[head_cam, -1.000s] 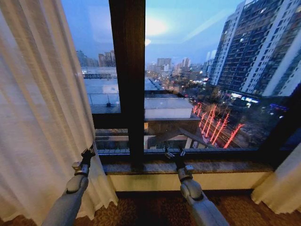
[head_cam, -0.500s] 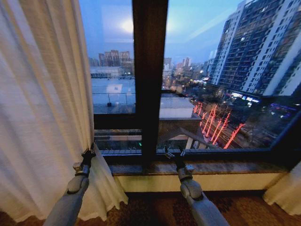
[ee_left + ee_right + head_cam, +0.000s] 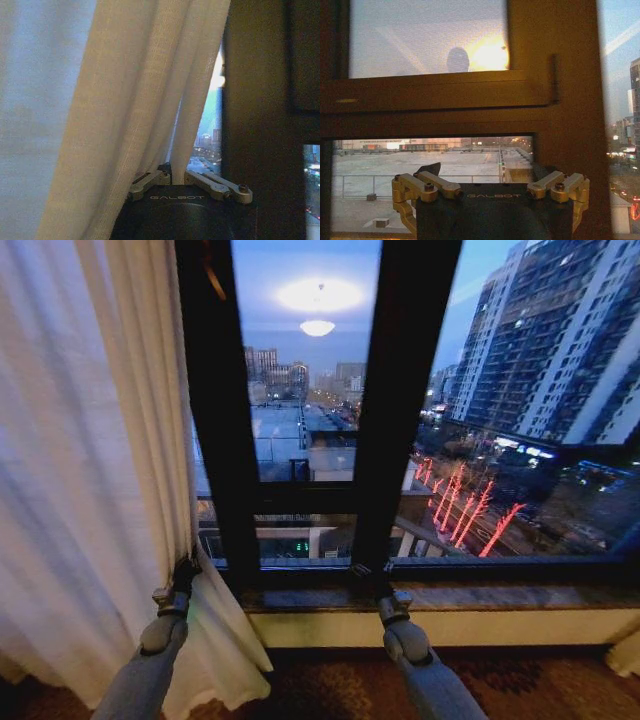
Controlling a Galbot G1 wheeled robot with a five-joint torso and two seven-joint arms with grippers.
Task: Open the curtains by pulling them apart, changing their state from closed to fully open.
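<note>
My left hand (image 3: pixel 184 570) is pinched on the curtains' (image 3: pixel 90 490) inner edge, fabric gathered just above it, so I can drag them aside. My right hand (image 3: pixel 490 192) hangs wide and empty facing the window (image 3: pixel 330 410)
</note>
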